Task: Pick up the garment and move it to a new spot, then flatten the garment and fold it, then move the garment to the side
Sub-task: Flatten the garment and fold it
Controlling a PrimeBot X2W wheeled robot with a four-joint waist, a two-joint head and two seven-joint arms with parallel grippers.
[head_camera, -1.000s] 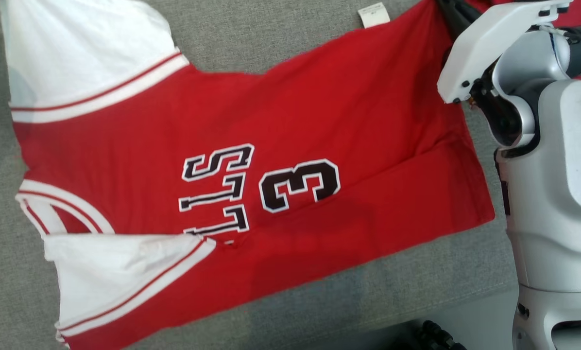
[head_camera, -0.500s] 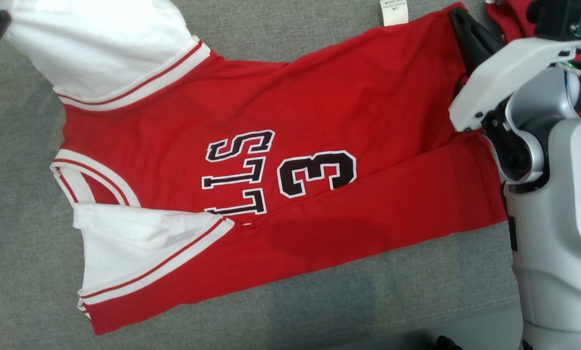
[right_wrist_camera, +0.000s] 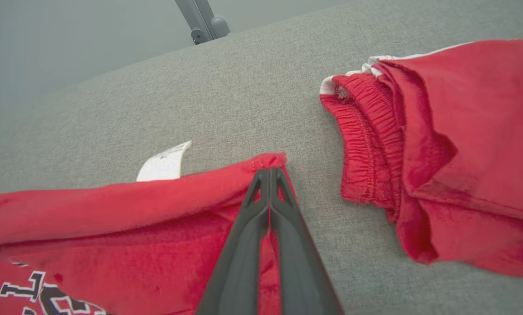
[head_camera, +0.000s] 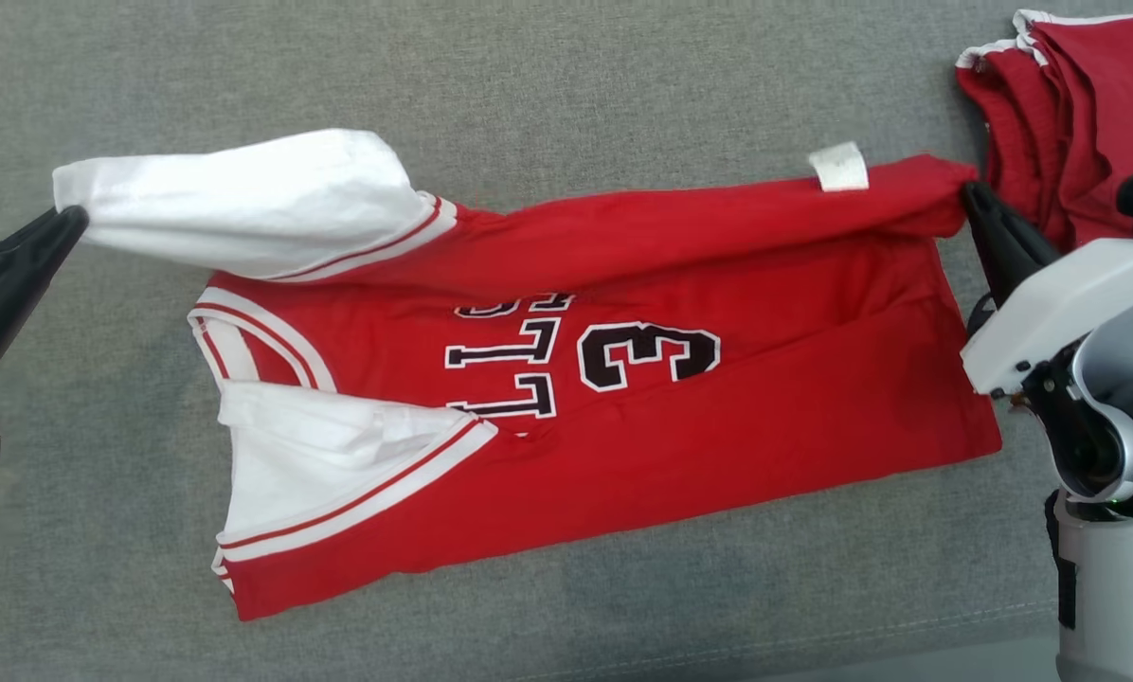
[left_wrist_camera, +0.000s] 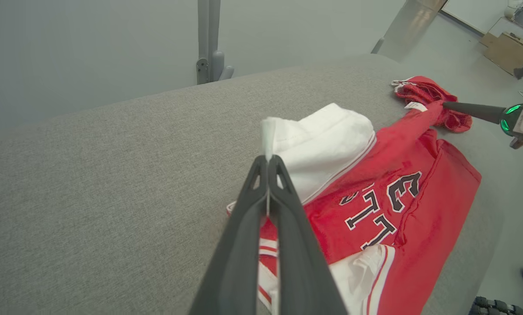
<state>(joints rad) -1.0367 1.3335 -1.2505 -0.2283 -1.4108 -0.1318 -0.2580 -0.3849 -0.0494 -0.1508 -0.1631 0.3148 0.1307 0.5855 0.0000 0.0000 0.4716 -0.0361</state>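
A: Starting with the jersey (head_camera: 623,445). Lying where?
B: Spread on the grey cushion (head_camera: 566,76), collar (head_camera: 235,336) to the left, hem (head_camera: 969,379) to the right, with the black "3" (head_camera: 649,354) and lettering facing up.
A: Flat all over?
B: Not quite. Folded in along the near long edge, hiding the ends of the letters, with the white near sleeve (head_camera: 339,464) at the lower left of the head view. Raised off the cushion along the far long edge, stretched taut from end to end and leaning in over the tops of the letters.
A: Left gripper (left_wrist_camera: 267,161)?
B: Pressed together on the tip of the far sleeve (head_camera: 244,204), pinching the white cloth. Held out past the collar end, above the cushion.
A: Right gripper (right_wrist_camera: 269,171)?
B: Closed tight as well, pinching the far hem corner at the jersey's right end. Just beside a white label (head_camera: 838,168) sticking out from that edge.
A: Anything else on the cushion?
B: Red shorts (head_camera: 1088,114), bunched, with the elastic waistband (right_wrist_camera: 366,144) turned toward the jersey. Off to the right of the right gripper, near the pinched corner yet apart from it, with bare grey cloth in between.
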